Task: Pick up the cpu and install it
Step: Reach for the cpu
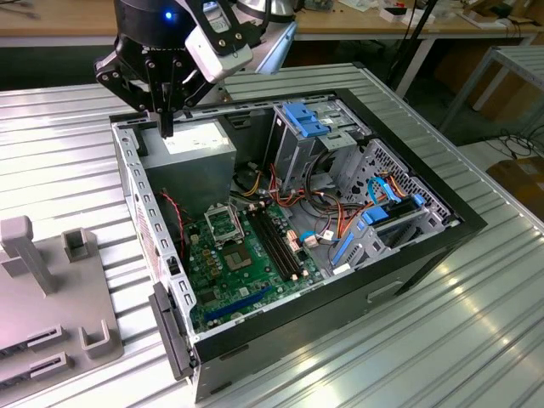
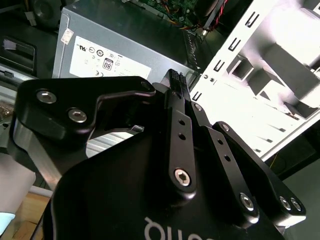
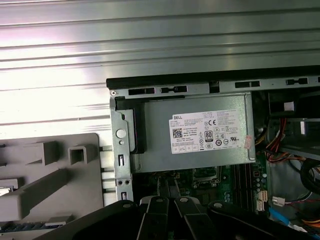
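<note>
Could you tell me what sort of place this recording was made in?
Most likely a robotics lab or workshop: an opened computer case lies on a ribbed metal table, a grey fixture block sits beside it, and cluttered wooden workbenches stand behind.

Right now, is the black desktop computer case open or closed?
Open: the case has no side cover; green motherboard and grey power supply lie exposed.

My gripper (image 2: 175,85) is matt black metal, with bright polished screw heads. The power supply (image 3: 160,150) is dull grey sheet metal and carries a white paper label (image 3: 207,131). The case (image 1: 408,263) is black-painted outside and bare metal within. The worktop (image 1: 476,323) is ribbed metal, glossy with glare. The fixture (image 1: 51,289) looks like matt grey plastic, and the drive clips (image 1: 306,119) like blue plastic.
</note>
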Controlling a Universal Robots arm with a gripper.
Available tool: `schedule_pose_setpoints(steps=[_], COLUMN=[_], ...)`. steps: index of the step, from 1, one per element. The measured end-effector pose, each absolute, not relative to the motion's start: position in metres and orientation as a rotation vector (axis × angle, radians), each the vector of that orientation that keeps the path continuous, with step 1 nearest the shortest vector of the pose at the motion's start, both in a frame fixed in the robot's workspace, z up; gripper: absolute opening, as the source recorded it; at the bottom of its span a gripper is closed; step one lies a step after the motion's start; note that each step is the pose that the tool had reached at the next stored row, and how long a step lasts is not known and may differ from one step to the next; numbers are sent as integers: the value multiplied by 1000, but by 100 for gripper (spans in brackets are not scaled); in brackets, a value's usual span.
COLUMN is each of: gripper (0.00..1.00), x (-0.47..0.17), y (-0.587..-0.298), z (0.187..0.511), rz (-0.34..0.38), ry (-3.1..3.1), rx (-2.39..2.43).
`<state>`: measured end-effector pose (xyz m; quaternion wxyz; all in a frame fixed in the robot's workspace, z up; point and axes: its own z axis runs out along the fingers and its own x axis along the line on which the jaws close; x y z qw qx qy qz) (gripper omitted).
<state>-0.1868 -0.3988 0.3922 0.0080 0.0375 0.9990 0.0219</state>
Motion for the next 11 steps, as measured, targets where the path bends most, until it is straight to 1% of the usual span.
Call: schedule_pose_setpoints(steps=[11], gripper=[11], x=[-191], y=[-399], z=[392], rz=[69], ry=[3123], rx=[117])
